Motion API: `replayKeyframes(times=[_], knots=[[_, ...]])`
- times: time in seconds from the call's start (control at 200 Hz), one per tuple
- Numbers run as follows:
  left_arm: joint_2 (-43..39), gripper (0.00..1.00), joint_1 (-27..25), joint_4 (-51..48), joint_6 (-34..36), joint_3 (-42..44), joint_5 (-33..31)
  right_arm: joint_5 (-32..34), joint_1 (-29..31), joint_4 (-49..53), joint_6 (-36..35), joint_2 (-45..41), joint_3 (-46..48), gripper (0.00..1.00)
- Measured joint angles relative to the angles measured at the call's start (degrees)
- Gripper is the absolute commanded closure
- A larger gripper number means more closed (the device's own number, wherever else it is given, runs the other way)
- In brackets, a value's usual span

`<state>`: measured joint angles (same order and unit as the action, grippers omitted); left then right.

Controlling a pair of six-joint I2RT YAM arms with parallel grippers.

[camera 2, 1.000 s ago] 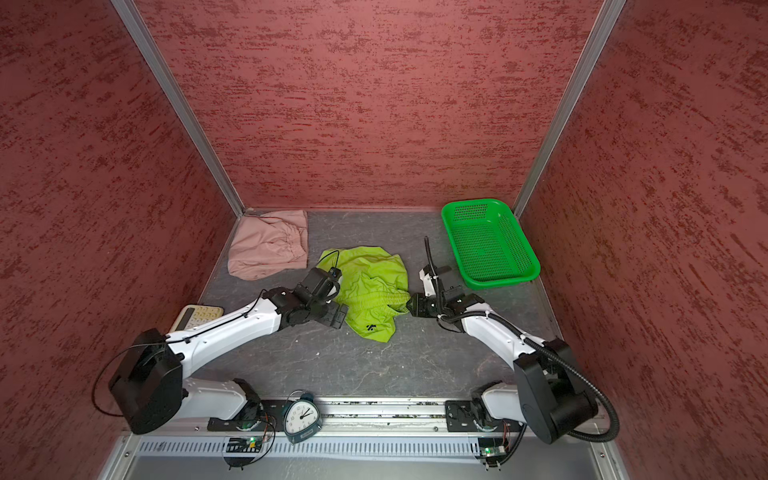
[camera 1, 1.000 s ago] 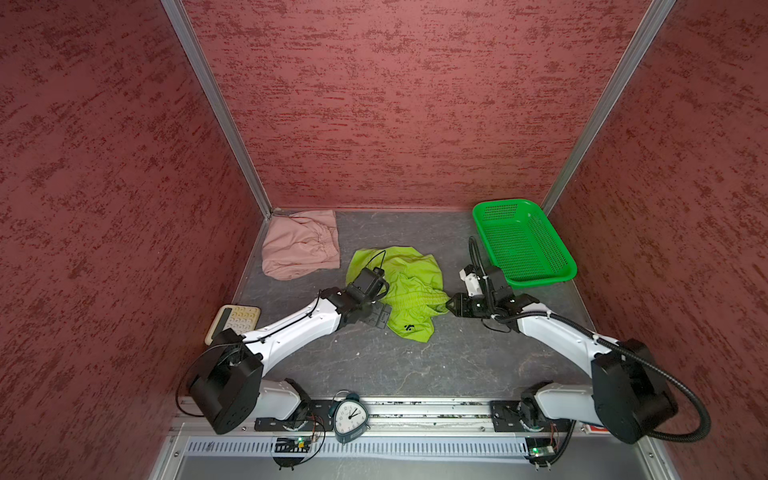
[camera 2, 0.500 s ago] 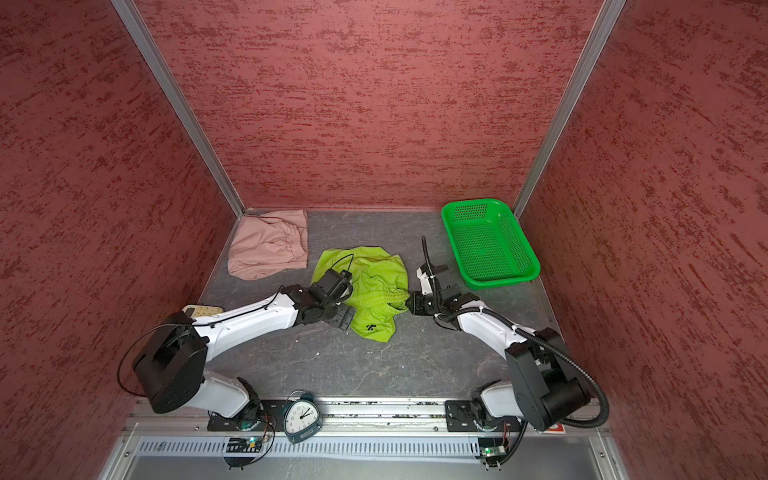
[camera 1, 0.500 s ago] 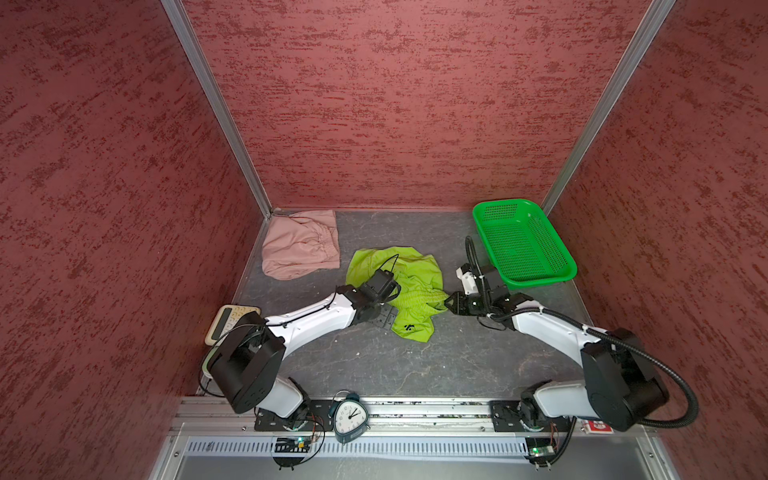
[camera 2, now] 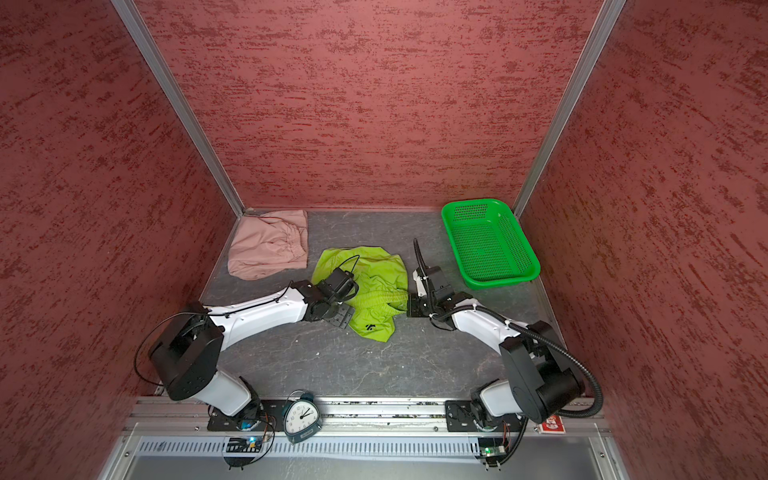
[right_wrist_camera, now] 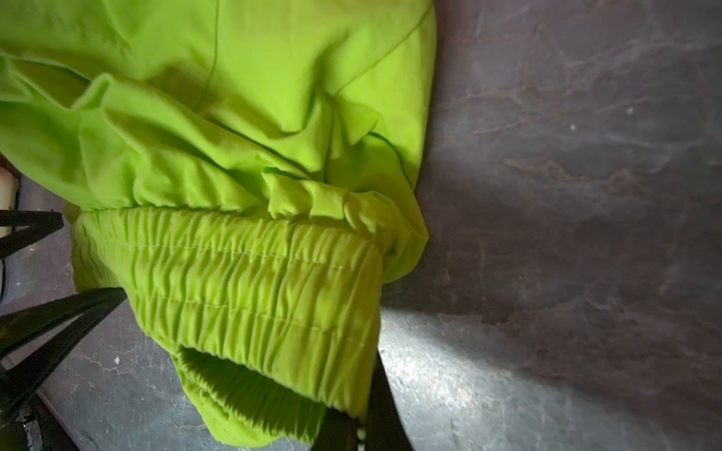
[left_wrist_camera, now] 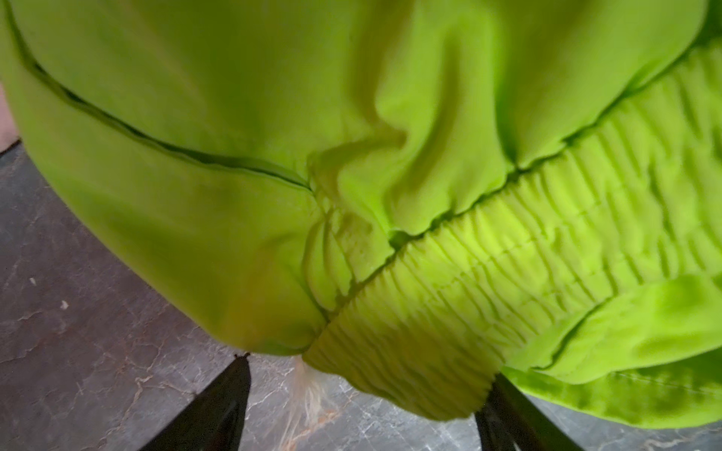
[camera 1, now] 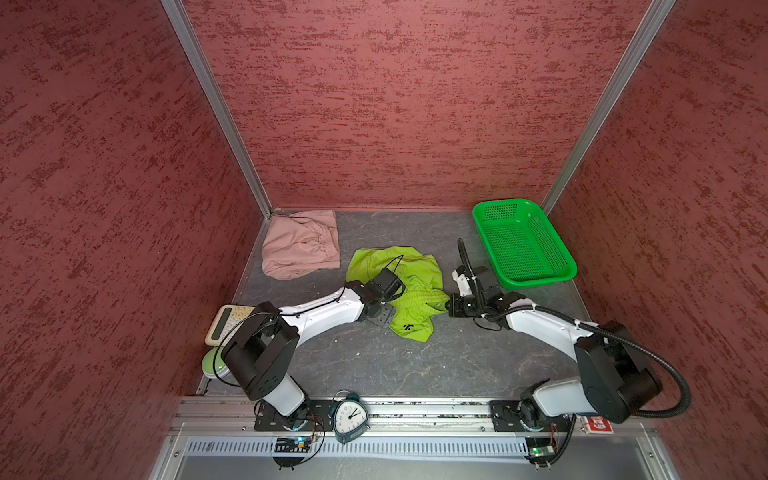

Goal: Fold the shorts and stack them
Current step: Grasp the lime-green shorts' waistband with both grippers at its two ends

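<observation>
1. Right gripper [right_wrist_camera: 361, 425]: the jaws are closed, pinching the end of the gathered elastic waistband [right_wrist_camera: 250, 281] of the lime green cloth shorts [camera 1: 411, 282]. In both top views its tip [camera 1: 446, 306] meets the right end of that band.
2. Left gripper [left_wrist_camera: 361, 410]: the jaws stand wide apart. The opposite end of the waistband lies between the two black fingers [left_wrist_camera: 218, 410], and no pinch shows. A frayed, pale drawstring end [left_wrist_camera: 308, 390] lies on the table between them.
3. In a top view the left gripper [camera 2: 338, 318] sits low at the left edge of the lime cloth.
4. Lime green cloth shorts, location: middle of the dark grey marbled table [camera 1: 415, 361], crumpled, between the two grippers.
5. Orientation: the waistband [camera 1: 419, 301] runs across the table from one gripper to the other. The bulk of the cloth spreads toward the back wall. A flap with a small black logo [camera 1: 409, 328] points toward the front rail.
6. Dusty pink cloth shorts [camera 1: 301, 245]: in the back left corner, lying flat and apart from the lime pair, with neither gripper on them.
7. Bright green perforated plastic basket [camera 1: 540, 280]: back right, beside the right arm, clear of both pairs.
</observation>
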<state>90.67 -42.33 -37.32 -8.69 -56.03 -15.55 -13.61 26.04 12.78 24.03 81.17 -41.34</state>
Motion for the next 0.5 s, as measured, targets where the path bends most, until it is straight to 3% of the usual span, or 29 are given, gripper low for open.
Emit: replayKeyframes(times=[0.296, 0.406, 0.501], knots=[[-0.24, 0.14, 2.58, -0.39, 0.66, -1.2, -2.78, -1.2, -0.39, -0.96, 3.63, -3.48, -4.28, 1.0], [-0.22, 0.23, 2.97, -0.15, 1.01, -2.51, -3.34, -1.25, -0.59, -0.79, 4.07, -3.5, -4.24, 1.0], [-0.13, 0.42, 3.15, -0.09, 0.7, -2.6, -3.89, -1.25, -0.81, -0.57, 4.09, -3.91, -4.24, 1.0]])
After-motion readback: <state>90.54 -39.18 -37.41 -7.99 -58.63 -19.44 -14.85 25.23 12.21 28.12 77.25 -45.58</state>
